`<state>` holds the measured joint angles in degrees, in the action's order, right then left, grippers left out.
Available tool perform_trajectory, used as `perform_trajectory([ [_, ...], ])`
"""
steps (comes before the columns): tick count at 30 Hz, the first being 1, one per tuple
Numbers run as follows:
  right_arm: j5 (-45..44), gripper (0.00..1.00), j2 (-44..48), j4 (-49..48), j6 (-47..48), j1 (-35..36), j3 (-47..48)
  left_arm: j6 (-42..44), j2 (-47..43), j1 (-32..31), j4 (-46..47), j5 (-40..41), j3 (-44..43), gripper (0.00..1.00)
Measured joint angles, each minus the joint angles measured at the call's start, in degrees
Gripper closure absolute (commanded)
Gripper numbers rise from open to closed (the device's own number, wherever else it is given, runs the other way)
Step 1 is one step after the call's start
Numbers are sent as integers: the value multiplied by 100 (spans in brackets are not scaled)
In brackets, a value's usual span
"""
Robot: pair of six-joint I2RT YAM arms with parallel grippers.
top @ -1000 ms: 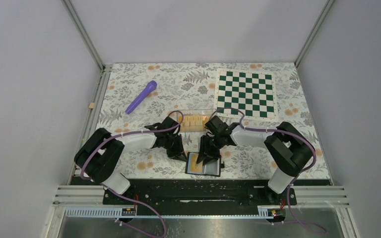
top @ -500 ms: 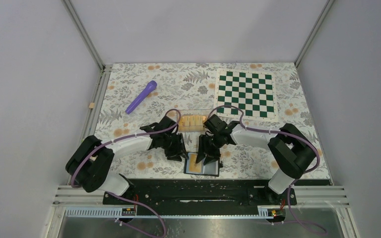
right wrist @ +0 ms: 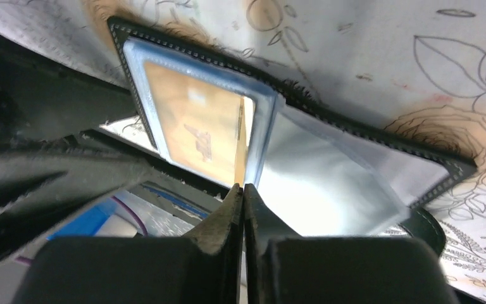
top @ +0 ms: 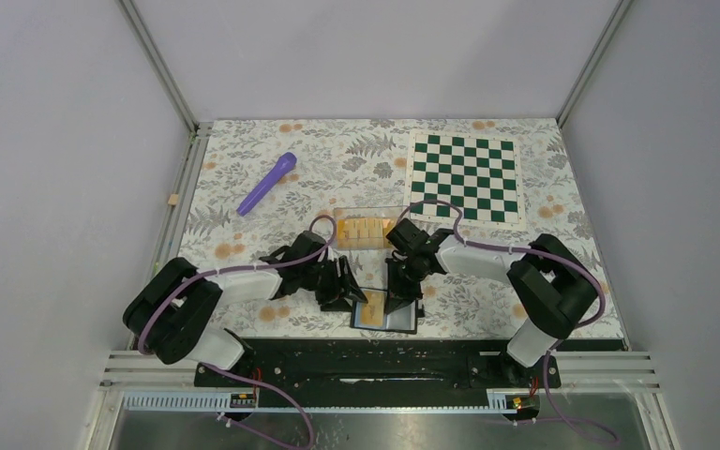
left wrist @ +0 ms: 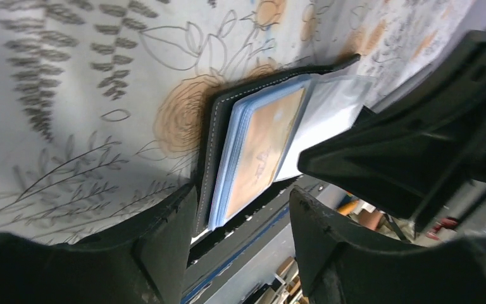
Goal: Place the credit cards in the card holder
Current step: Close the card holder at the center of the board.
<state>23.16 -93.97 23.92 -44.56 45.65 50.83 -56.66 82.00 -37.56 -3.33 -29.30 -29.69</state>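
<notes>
The card holder [top: 386, 319] lies open at the 6 o'clock edge of the table [top: 337, 155]. One credit card [right wrist: 193, 126] shows orange through its top pocket. The other cards [top: 364, 232] wait in the clear box [top: 391, 214] at the holder's 12 o'clock.

My right gripper [right wrist: 243, 190] reaches in from 12 o'clock with its jaws pressed together, tips at the card's inner edge by the fold. A thin orange strip runs up to the tips, and I cannot tell whether they pinch it or only touch it. My left gripper [left wrist: 242, 196] sits at the holder's 9 o'clock, jaws about half apart, straddling its edge and gripping nothing.

That is my worry, because nothing pins the holder down. A push from the right tips could slide it toward 6 o'clock and off the table. If the tips have caught the clear sleeve [right wrist: 316, 183] along with the card, lifting would drag the whole holder up. A card that is only partly seated could also buckle or pop out. The two grippers are very close, so a careless move could knock them together.
</notes>
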Motion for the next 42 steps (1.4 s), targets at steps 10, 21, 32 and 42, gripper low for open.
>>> perform_trajectory([
  [10, 15, 100, -380, -35, 0, 0, 0, -293, -68, 4, 970, -354, 319, 54],
  [21, 42, 100, -380, -63, 20, 0, 0, -136, -431, 2, 1366, -885, 181, 55],
  [32, 39, 99, -380, -61, 37, 0, 0, 507, 98, -236, 243, -608, -470, 100],
  [42, -483, 59, -210, 675, 560, 4, 588, 975, -769, -258, -2063, 898, -1102, 100],
])
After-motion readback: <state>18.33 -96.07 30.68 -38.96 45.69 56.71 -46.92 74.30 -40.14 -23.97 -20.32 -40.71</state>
